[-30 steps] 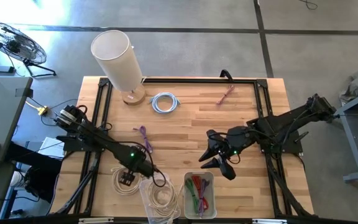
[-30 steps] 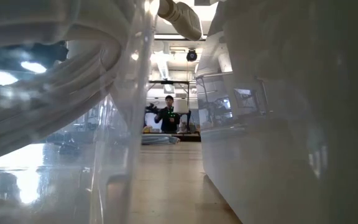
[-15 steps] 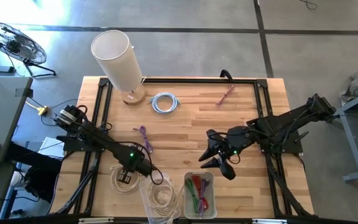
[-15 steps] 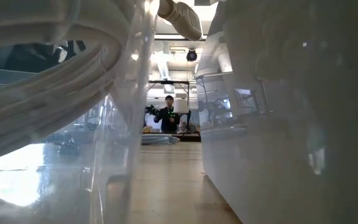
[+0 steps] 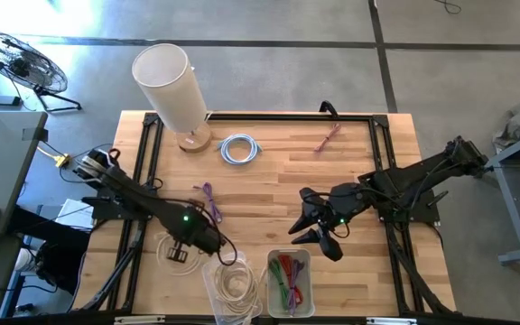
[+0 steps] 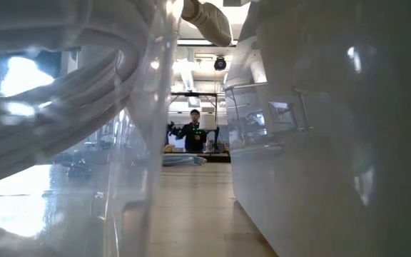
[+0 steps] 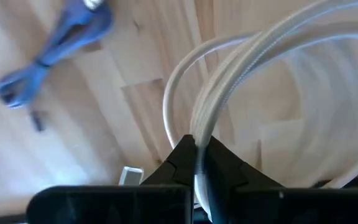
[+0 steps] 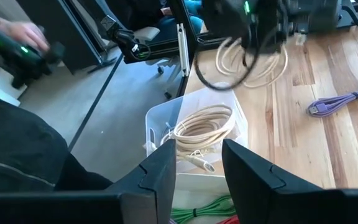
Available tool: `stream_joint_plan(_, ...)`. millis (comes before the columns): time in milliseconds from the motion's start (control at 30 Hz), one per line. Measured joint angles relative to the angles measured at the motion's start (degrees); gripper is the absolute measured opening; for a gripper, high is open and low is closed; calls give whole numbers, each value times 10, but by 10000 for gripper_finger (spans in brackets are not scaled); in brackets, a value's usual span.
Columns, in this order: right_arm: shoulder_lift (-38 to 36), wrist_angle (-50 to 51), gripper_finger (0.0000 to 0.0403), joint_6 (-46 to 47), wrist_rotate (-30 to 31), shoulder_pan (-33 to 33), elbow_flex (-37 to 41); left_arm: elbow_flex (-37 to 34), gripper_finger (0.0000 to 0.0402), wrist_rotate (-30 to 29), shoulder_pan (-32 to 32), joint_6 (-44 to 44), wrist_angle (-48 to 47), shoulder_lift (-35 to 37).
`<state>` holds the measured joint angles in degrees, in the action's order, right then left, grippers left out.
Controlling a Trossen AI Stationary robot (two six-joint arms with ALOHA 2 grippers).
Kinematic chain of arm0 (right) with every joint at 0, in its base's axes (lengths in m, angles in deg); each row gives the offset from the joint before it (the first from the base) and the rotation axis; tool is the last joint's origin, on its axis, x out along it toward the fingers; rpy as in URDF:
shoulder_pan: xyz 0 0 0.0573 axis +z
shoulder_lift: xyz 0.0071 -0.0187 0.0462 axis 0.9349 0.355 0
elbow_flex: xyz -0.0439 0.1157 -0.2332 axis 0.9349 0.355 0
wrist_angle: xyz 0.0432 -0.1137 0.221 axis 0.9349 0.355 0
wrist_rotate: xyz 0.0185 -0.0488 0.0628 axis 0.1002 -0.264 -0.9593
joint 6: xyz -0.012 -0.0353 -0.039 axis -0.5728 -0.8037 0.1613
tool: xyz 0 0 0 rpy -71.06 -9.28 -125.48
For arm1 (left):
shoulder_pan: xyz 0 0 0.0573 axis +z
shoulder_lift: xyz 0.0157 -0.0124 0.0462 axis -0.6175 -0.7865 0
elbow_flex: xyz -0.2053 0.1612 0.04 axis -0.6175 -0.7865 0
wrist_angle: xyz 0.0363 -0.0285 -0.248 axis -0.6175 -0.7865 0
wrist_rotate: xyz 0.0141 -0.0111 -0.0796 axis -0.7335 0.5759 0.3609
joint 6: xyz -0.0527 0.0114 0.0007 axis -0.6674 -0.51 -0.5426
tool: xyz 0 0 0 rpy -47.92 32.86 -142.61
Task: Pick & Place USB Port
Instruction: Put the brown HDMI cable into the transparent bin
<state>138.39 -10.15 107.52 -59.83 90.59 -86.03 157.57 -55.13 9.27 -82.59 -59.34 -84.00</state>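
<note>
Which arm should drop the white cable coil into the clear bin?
Left. Its gripper is already shut on the white cable coil beside the clear bin; the right gripper hangs open, empty, farther off.

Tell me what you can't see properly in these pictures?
- Low view: clear bins up close block the table and both arms.
- High view: left gripper covers part of the cream cable.
- Left wrist view: cable's loops run off the edge.
- Right wrist view: person cut off by the edge.
</note>
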Motion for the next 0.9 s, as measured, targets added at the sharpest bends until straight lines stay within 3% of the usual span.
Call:
stream_joint_plan(200, 0, 5, 122, -11, -3, 2, 0, 153, 8, -64, 0, -43, -128, 9)
stream_joint_plan(533, 0, 13, 122, -43, -18, 17, 0, 381, 8, -183, -3, -109, -124, 23)
stream_joint_plan(667, 0, 18, 122, -53, -18, 23, 0, 420, 8, -224, -20, -162, -122, 23)
stream_joint_plan(900, -19, 29, 122, -61, -16, 27, 0, 423, 8, -319, -77, -285, -70, 18)
